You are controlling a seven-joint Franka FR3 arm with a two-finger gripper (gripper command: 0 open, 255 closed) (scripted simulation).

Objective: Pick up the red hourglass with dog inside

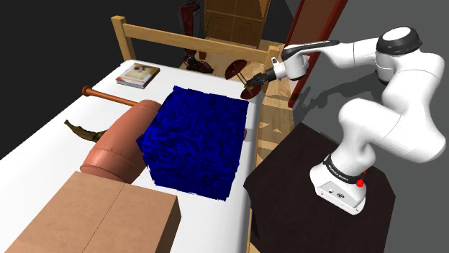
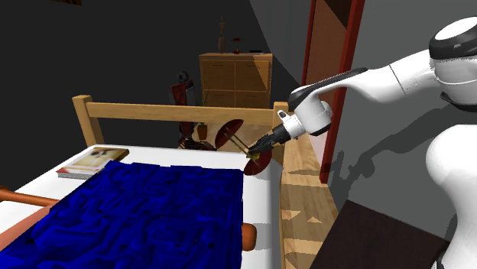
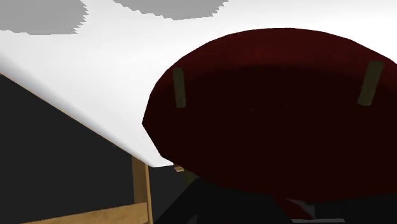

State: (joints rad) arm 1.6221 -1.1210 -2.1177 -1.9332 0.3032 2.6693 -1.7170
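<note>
Gripper (image 2: 260, 150) meets the tilted red hourglass (image 2: 229, 133) over the bed's (image 2: 261, 182) far corner by the headboard (image 2: 153, 111). Whether it grasps cannot be told, though the tilt suggests support.

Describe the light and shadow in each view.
Shoulder view: the white robot arm casts a soft shadow on the grey surface behind it. Second exterior view: its shadow lies on the grey wall. Wrist view: the dark red disc-ended hourglass is shaded nearly black; jagged grey patches mark the white bed top.
</note>
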